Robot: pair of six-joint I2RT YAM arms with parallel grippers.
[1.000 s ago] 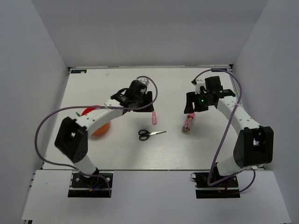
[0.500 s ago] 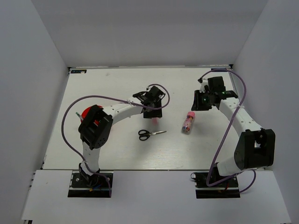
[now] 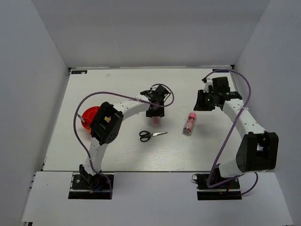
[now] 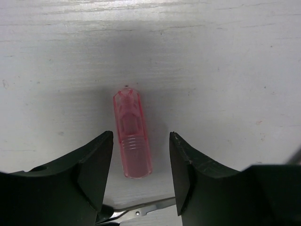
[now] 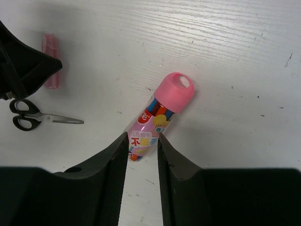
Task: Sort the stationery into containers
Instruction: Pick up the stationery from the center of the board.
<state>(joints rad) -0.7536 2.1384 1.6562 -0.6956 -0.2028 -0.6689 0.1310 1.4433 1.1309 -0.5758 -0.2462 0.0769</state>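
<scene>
**Setting:** robotics laboratory, enclosed test cell.

**Evidence:**
- White wood-grain tabletop point(image 3: 117, 153), boxed at the left, top and right of the frame by plain pale walls point(image 3: 150, 33).
- Left arm point(image 3: 106, 125) and right arm point(image 3: 244, 123), jointed and white-and-black, each fixed to a base plate point(image 3: 91, 185) along the bottom of the frame.
- Exposed purple cables point(image 3: 224, 70) looping off both arms.

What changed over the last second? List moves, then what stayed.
The left arm moved down, so the left fingers now straddle the pink bottle, open. That uncovered the orange-red cup. The right fingers stayed near the pink-capped tube and narrowed, holding nothing. Bottle, tube and scissors stayed put.
</scene>
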